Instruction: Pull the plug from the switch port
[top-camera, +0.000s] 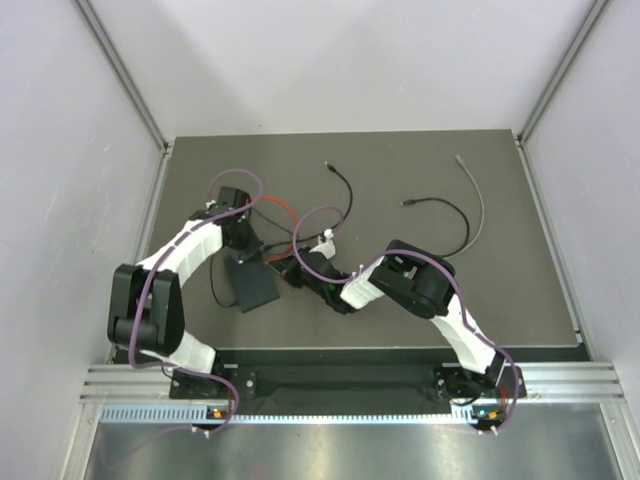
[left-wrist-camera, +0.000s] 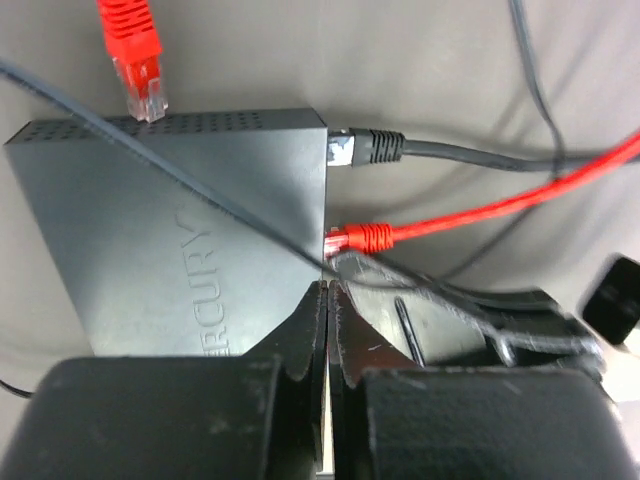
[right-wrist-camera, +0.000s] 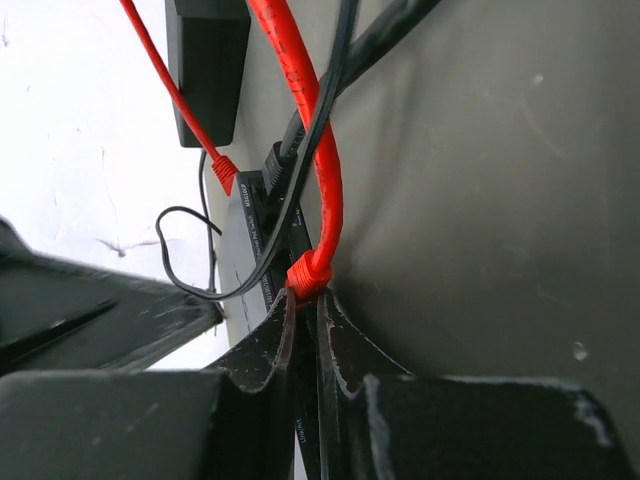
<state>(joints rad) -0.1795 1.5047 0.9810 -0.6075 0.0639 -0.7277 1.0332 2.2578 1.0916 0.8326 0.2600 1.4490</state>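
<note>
Underneath, everything is carried by a dark grey bench (top-camera: 500, 300) walled in by white panels. The left arm (top-camera: 190, 250) is folded with its elbow pushed out toward the left wall. Its forearm is run up and to the right, and the wrist is turned back down toward the near edge. The right arm (top-camera: 420, 285) is raised from its base at the near right, bent at a bulky elbow and stretched leftward low over the bench.

The switch (top-camera: 252, 285) is laid flat left of centre, between the 2 wrists, with its socket edge turned toward the right arm. Pale lettering (left-wrist-camera: 205, 290) is seen on its matt top; "ERCURY" can be read, and the start of the word is hidden behind the left jaws. Small white print seen in the right wrist view is too fine to be read.

The left jaws are pressed together at the switch's corner, and nothing can be made out between them. The right jaws are closed to a narrow slit on the boot of the red plug (left-wrist-camera: 350, 238), which is seated in a socket. From it the red cable (left-wrist-camera: 500, 205) is led away to the side.

A black plug (left-wrist-camera: 370, 147) is seated in a socket further along. A thin black wire (left-wrist-camera: 150, 160) is draped across the switch's top, and 1 loose red connector (left-wrist-camera: 140, 75) is rested at its far edge.
</note>
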